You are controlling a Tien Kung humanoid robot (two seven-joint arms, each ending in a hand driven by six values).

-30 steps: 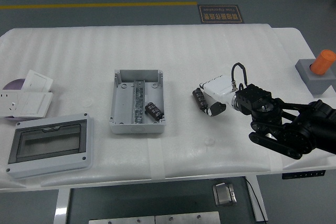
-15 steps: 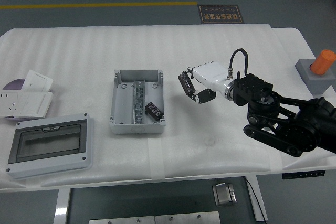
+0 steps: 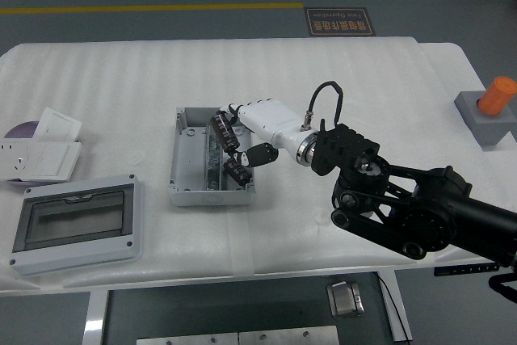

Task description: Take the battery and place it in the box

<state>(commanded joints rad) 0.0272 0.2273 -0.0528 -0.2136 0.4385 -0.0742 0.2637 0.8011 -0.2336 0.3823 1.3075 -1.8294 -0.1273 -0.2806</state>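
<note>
My right hand (image 3: 233, 136), white with dark fingertips, is shut on a black cylindrical battery (image 3: 222, 129) and holds it over the open grey box (image 3: 184, 169), above the box's right half. A second black battery (image 3: 236, 170) lies inside the box near its lower right corner. A metal rail (image 3: 212, 163) runs down the box's middle. The black right arm (image 3: 396, 199) reaches in from the lower right. The left arm is out of view.
A grey enclosure with a dark clear lid (image 3: 77, 220) lies at the front left. White socket plates (image 3: 42, 149) sit at the left edge. A grey block with an orange button (image 3: 491, 107) stands at the far right.
My right hand has carried the battery leftwards from the table's right middle to above the box. The battery inside the box has not moved.
</note>
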